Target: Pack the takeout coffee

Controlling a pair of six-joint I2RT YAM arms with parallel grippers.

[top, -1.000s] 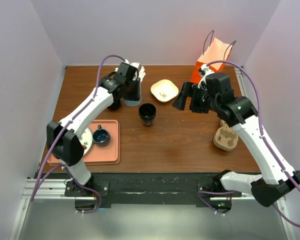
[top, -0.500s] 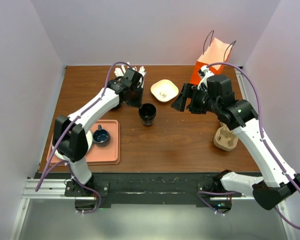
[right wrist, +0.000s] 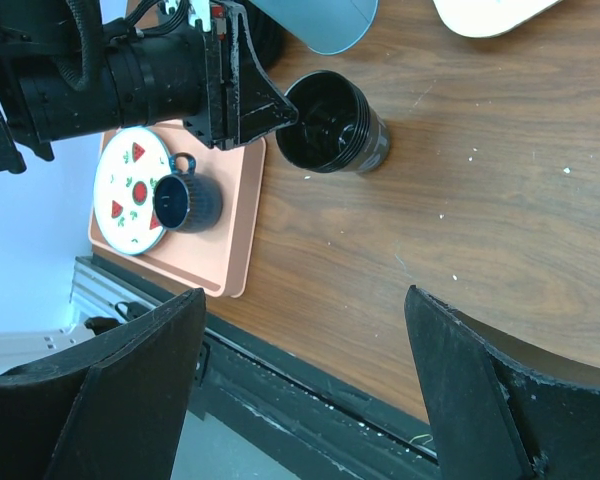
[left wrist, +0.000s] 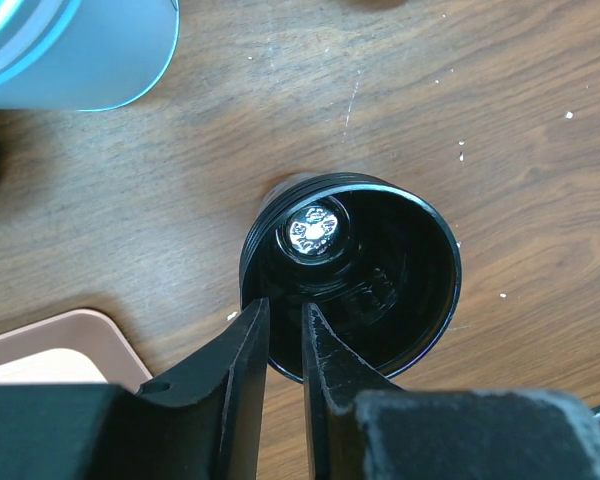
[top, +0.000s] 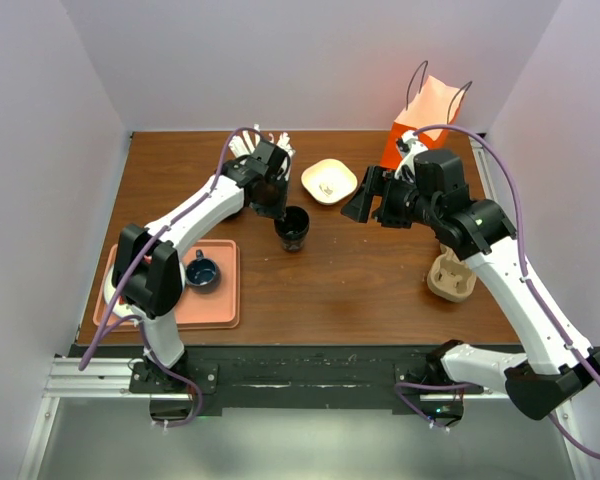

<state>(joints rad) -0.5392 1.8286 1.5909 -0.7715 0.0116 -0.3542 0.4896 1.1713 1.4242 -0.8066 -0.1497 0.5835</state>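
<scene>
The left gripper [left wrist: 285, 305] has its jaws drawn narrow, astride the near rim of the takeout coffee [left wrist: 380, 290]. I cannot tell whether they actually pinch it. The cup is small, black and tapered. It stands upright and open-topped at mid-table, near the blue tumbler [left wrist: 80, 50]. A second ago this gripper was higher up. The right gripper [right wrist: 305, 300] hangs spread wide and empty, well apart to the cup's right.
</scene>
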